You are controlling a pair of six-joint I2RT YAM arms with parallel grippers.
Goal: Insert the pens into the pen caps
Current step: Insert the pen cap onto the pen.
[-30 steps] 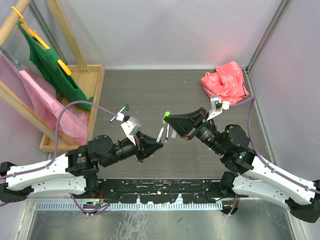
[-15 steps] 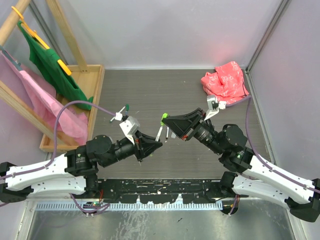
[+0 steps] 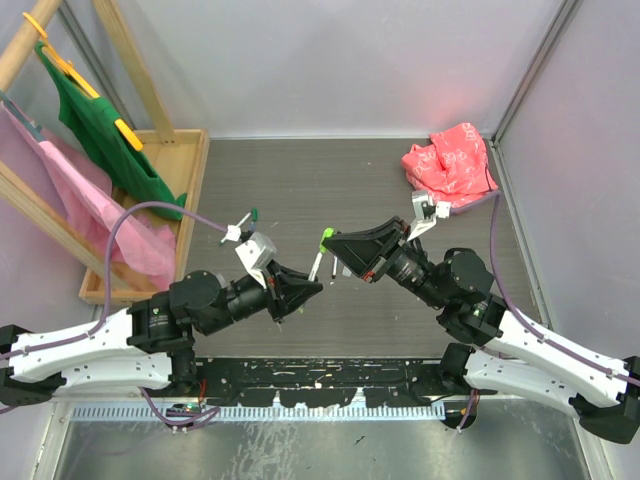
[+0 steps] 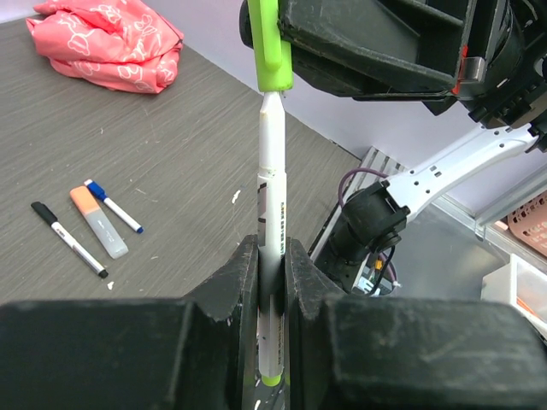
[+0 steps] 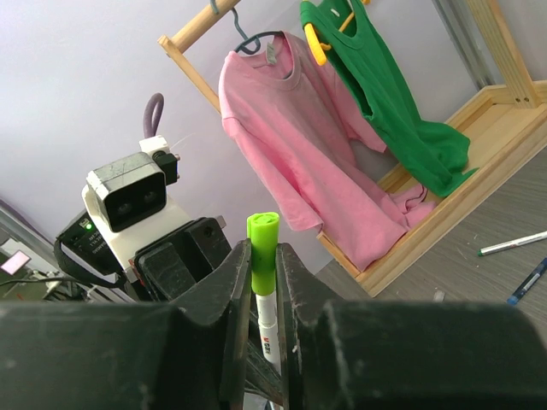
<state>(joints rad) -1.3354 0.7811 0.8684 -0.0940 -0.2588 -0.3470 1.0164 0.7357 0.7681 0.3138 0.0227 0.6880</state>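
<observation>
We find the left jaws pinching the slim white-barrelled marker pen (image 4: pixel 272 171) over the bench (image 3: pixel 300 170), its tip meeting the lime-green plastic cap (image 4: pixel 268 43) pinched in the right jaws; we advise pushing straight along the barrel.

High rear overview of table (image 3: pixel 300 180); two close, opposed wrist views sharing one pen (image 4: pixel 272 196)
</observation>
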